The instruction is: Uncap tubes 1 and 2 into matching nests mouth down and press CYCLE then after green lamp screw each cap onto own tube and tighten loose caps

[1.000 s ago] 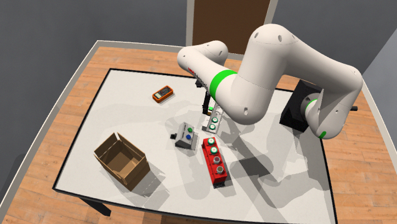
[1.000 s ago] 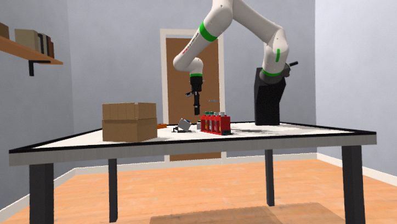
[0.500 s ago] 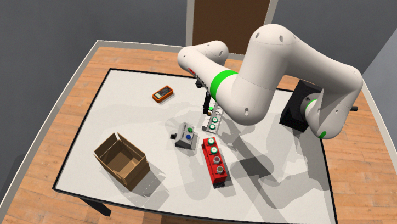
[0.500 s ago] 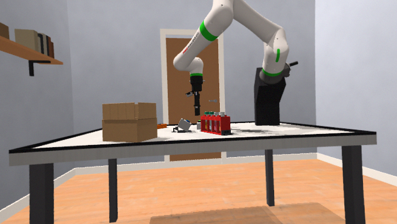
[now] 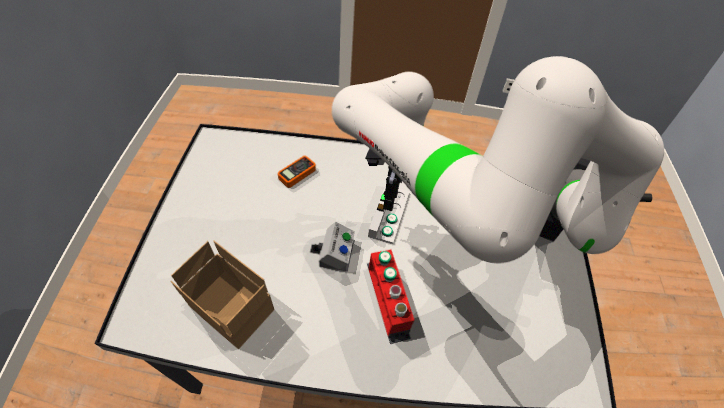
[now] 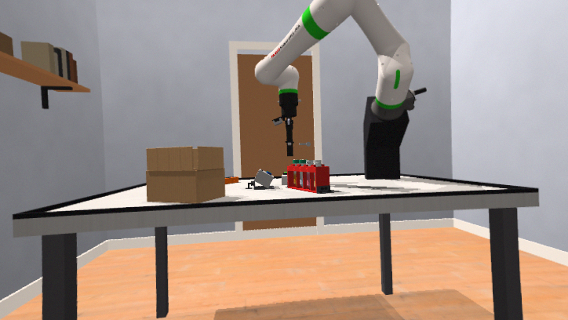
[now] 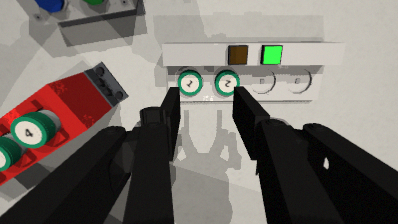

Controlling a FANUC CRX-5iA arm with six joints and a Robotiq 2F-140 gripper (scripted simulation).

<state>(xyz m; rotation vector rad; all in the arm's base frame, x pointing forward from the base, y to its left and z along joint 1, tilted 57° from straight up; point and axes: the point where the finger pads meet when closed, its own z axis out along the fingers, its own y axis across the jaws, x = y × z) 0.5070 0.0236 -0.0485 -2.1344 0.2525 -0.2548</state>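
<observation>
In the wrist view, cap 1 (image 7: 190,84) and cap 2 (image 7: 227,83) lie in the first two nests of the cap tray (image 7: 245,72). Nests 3 (image 7: 263,81) and 4 (image 7: 298,80) are empty. The green lamp (image 7: 272,54) is lit and the amber lamp (image 7: 238,53) is dark. My gripper (image 7: 206,102) hangs well above the tray with its fingers partly apart and nothing between them. It also shows in the exterior view (image 6: 289,153). The red rack (image 5: 391,291) holds two capped tubes (image 5: 384,256) (image 5: 390,274) and two uncapped tubes (image 5: 394,290) (image 5: 400,307).
The key housing (image 5: 340,244) with the blue key (image 5: 344,248) and the green key (image 5: 347,236) stands left of the rack. An open cardboard box (image 5: 222,292) sits at the front left. An orange multimeter (image 5: 296,171) lies at the back.
</observation>
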